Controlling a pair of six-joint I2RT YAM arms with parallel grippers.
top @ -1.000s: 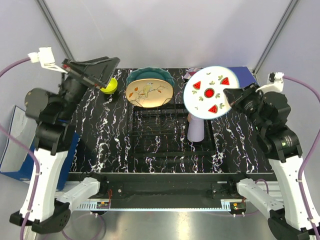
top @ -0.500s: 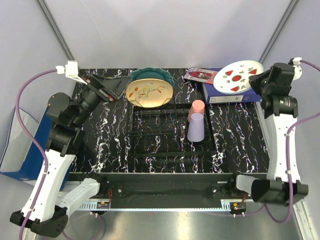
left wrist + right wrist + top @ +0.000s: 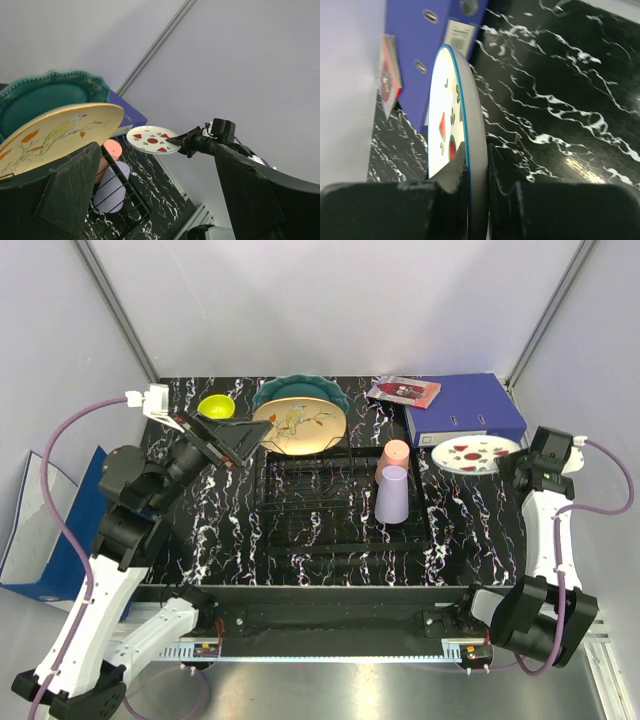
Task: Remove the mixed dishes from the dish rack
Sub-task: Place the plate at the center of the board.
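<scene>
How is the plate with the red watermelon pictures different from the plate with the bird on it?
The watermelon plate is white with red and green marks; the bird plate is cream with orange leaves. The watermelon plate is steeply tilted, pinched at its rim by the right gripper, outside the dish rack; the bird plate stands tilted on edge in the dish rack, with nothing gripping it. The watermelon plate is round; the bird plate is oval.

Legible text: none. Blue binder: white spine label, print too blurred to read (likewise from above). Red-patterned booklet: cover markings too small to decipher.
</scene>
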